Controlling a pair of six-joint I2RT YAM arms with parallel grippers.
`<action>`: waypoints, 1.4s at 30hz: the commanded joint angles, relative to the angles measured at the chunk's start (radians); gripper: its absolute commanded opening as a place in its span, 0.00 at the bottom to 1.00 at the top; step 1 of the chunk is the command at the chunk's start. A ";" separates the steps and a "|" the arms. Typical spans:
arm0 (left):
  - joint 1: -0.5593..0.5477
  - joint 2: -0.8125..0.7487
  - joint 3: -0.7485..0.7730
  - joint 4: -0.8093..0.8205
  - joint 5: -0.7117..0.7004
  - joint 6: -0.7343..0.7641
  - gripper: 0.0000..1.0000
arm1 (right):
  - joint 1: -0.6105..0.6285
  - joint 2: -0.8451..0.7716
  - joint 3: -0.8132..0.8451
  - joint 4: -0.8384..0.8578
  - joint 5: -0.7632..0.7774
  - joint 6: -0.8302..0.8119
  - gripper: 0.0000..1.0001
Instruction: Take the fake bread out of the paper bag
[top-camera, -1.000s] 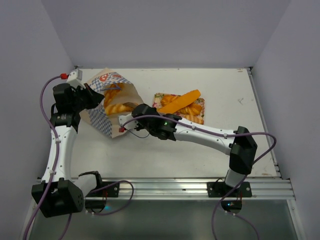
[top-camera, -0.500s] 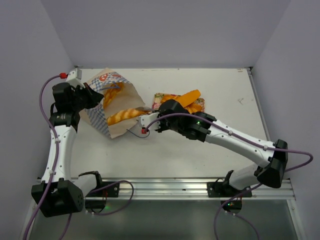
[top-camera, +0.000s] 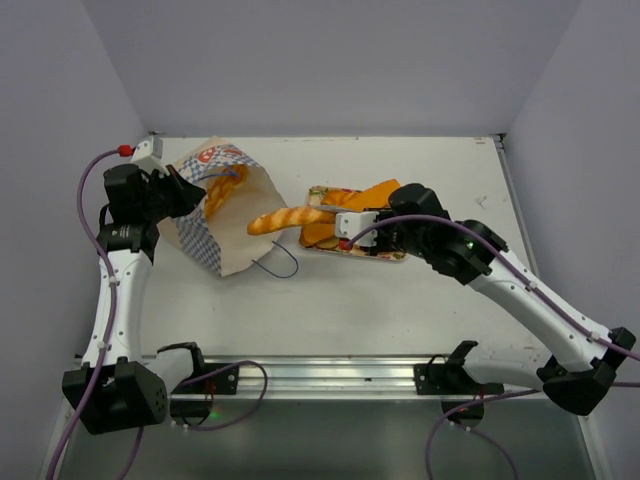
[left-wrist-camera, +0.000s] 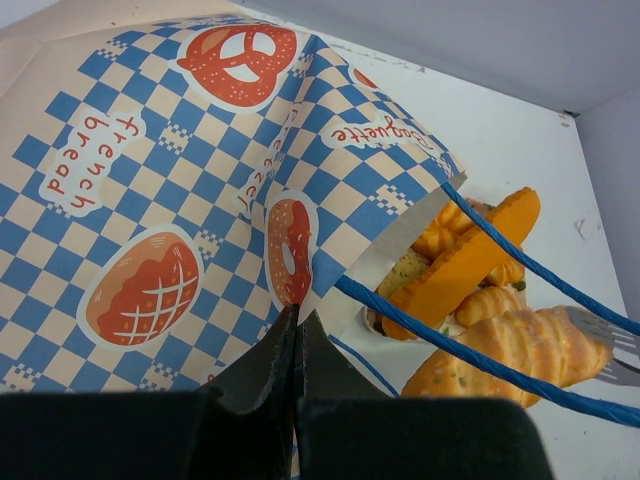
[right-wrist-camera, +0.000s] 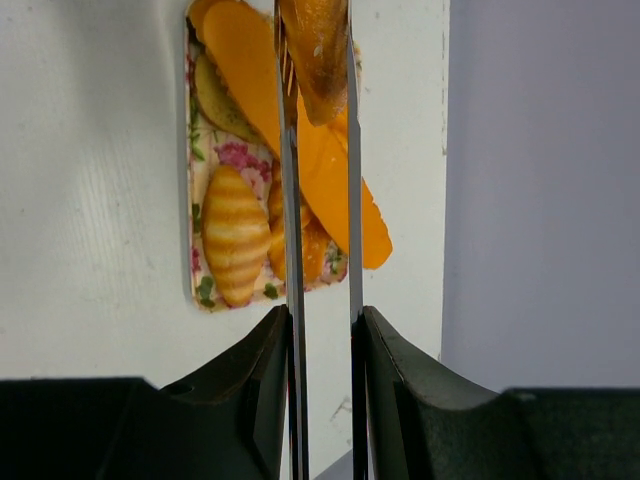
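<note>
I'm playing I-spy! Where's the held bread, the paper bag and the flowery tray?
held bread (top-camera: 285, 219): top view, its middle.
paper bag (left-wrist-camera: 150, 180): left wrist view, checkered side.
flowery tray (right-wrist-camera: 236, 156): right wrist view, bare flowered patch.

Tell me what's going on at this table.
The left gripper has its jaws shut on the edge of the paper bag, whose open mouth faces the floral tray. The right gripper grips a braided loaf by one end with metal tongs, holding it between the bag's mouth and the tray. Several breads already lie on the tray, and another orange piece shows inside the bag.
</note>
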 joint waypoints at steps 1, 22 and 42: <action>0.008 0.002 0.049 -0.004 0.004 0.023 0.00 | -0.064 -0.076 -0.009 -0.036 -0.032 -0.020 0.00; 0.008 0.000 0.023 0.022 0.038 0.020 0.00 | -0.296 -0.234 -0.231 -0.015 0.082 -0.143 0.00; 0.008 -0.007 0.000 0.059 0.062 0.015 0.00 | -0.540 -0.172 -0.309 0.197 -0.134 -0.143 0.00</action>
